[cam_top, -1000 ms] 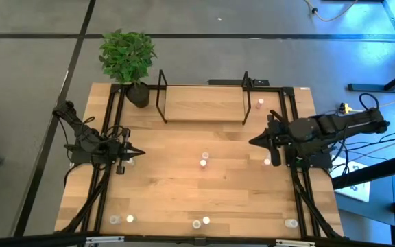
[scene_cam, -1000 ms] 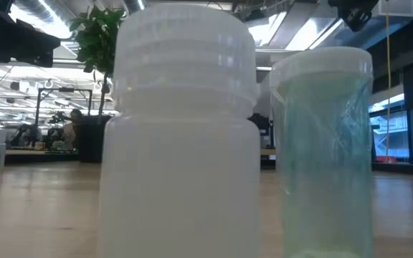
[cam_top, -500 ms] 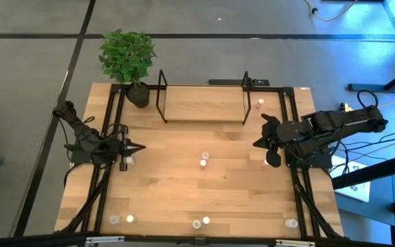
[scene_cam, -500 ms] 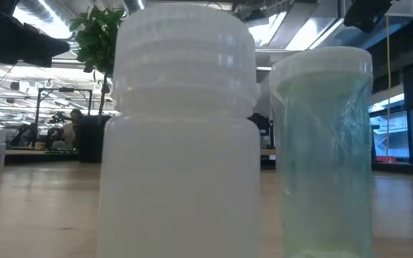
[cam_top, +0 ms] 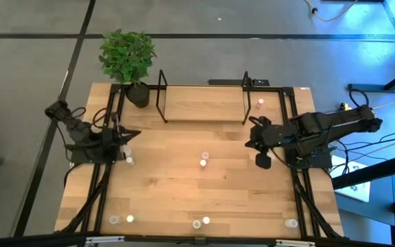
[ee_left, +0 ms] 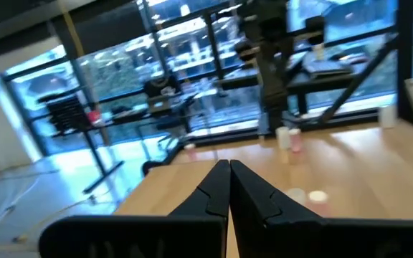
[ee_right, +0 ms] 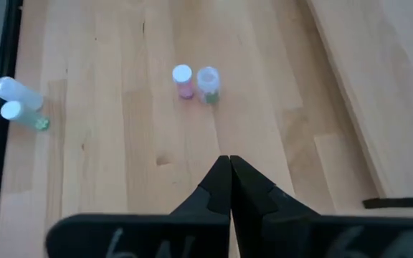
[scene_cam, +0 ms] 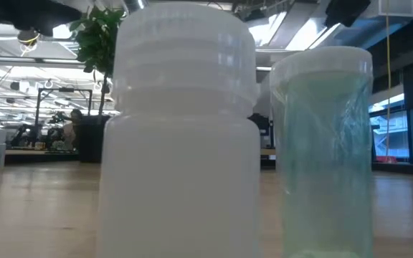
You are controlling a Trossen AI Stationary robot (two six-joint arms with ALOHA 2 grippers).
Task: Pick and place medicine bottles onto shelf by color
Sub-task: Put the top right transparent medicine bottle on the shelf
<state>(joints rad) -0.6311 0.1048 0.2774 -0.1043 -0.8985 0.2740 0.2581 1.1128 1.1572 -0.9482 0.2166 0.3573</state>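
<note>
Small pale medicine bottles stand scattered on the tabletop. A pink one (cam_top: 203,163) and a clear one (cam_top: 205,156) stand together at the centre; they show again as the pink bottle (ee_right: 183,80) and clear bottle (ee_right: 208,82). Two bottles stand near my left gripper (cam_top: 138,134), which is shut and held above the table's left side, touching nothing. My right gripper (cam_top: 249,143) is shut above the right side, slanting down toward the centre pair. The shelf (cam_top: 204,103) stands at the far edge with its board bare. A white bottle (scene_cam: 181,129) and a greenish one (scene_cam: 321,150) fill the low view.
A potted plant (cam_top: 129,58) stands at the far left corner beside the shelf. A pink bottle (cam_top: 260,103) stands right of the shelf. More bottles line the near edge (cam_top: 129,219), (cam_top: 196,224), (cam_top: 291,223). Open tabletop lies between the arms.
My left gripper has risen and swung toward the table's far edge, staying shut. My right gripper has tipped its fingers downward, also staying shut. The bottles have kept their places.
</note>
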